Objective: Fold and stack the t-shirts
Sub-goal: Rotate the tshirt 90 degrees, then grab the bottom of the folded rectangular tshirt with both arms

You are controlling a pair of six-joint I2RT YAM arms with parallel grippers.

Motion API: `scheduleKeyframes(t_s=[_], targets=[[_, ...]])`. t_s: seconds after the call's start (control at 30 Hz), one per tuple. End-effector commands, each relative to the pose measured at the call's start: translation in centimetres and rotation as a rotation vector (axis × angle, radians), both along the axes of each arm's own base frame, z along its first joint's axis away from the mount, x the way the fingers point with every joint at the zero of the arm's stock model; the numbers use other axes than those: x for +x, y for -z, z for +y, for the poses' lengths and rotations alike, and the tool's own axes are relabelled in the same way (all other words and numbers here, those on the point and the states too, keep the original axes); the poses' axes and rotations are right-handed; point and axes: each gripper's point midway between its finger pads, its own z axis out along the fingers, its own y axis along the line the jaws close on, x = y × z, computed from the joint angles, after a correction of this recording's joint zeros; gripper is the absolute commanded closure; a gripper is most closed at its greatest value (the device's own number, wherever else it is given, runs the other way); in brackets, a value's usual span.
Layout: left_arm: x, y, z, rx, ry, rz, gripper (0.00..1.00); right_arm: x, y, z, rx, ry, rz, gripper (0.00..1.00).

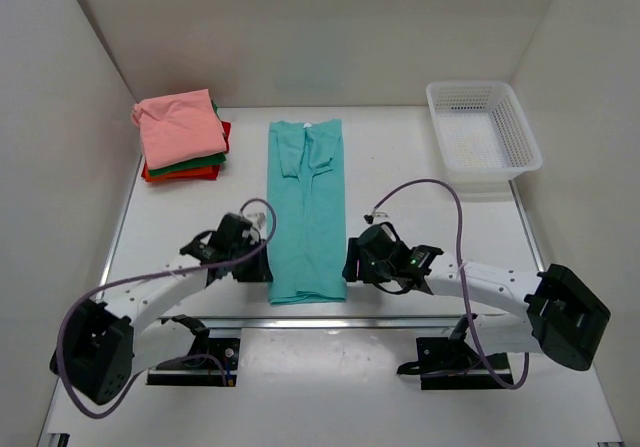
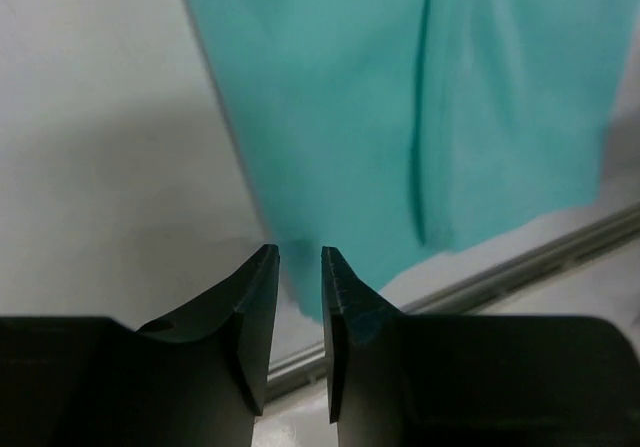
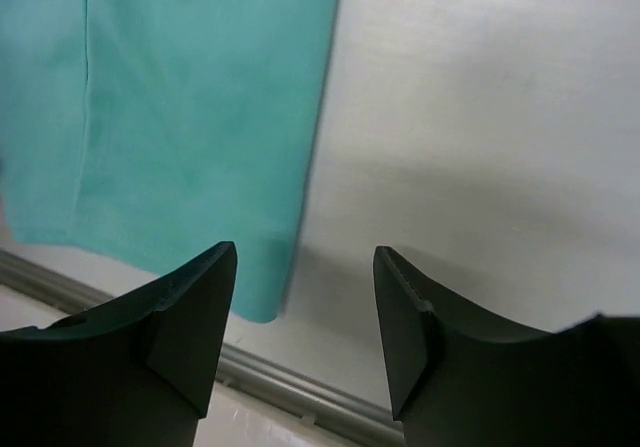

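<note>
T-shirts [image 1: 180, 132] in pink, green and red-orange sit stacked at the worktop's [image 1: 400, 167] far left. Nearer, the left claw [image 2: 300, 267] is narrowed to a slit at the near-left corner of the teal t-shirt [image 1: 308, 207], and I cannot tell whether it pinches cloth. The right claw [image 3: 305, 257] gapes, released, over the near-right corner.

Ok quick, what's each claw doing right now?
Left claw: nearly closed at a near corner of the teal t-shirt; whether it grips cannot be told.
Right claw: open, holding nothing, at the other near corner.
</note>
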Motion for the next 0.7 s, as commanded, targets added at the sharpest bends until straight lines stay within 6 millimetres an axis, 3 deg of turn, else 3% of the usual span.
scheduleKeyframes(t_s=[0.0,0.13,0.33,0.4,0.43,0.47,0.5,0.67], targets=[[-1.0,0.2,-0.9,-0.103,-0.078,-0.068,0.63,-2.1,1.2,1.6,0.028,0.000,0.083,0.45],[-1.7,0.4,-0.9,-0.200,-0.133,-0.110,0.66,-3.0,2.5,2.5,0.027,-0.012,0.123,0.45],[-2.7,1.7,-1.8,-0.232,-0.113,-0.073,0.63,-4.5,3.8,4.0,0.018,-0.071,0.172,0.46],[-3.1,1.9,-2.3,-0.238,-0.098,-0.057,0.66,-4.7,3.9,4.4,0.026,-0.078,0.184,0.53],[-3.2,1.9,-2.4,-0.237,-0.095,-0.055,0.79,-4.9,4.1,4.5,0.018,-0.094,0.186,0.72],[-3.6,2.3,-2.3,-0.228,-0.085,-0.039,0.96,-5.0,4.3,4.4,0.010,-0.095,0.194,1.00],[-3.9,2.4,-2.2,-0.223,-0.090,-0.022,1.00,-5.3,4.2,4.5,0.012,-0.104,0.196,1.00],[-5.9,3.0,-0.3,-0.176,-0.093,0.012,1.00,-7.1,4.2,3.6,0.006,-0.142,0.218,1.00]])
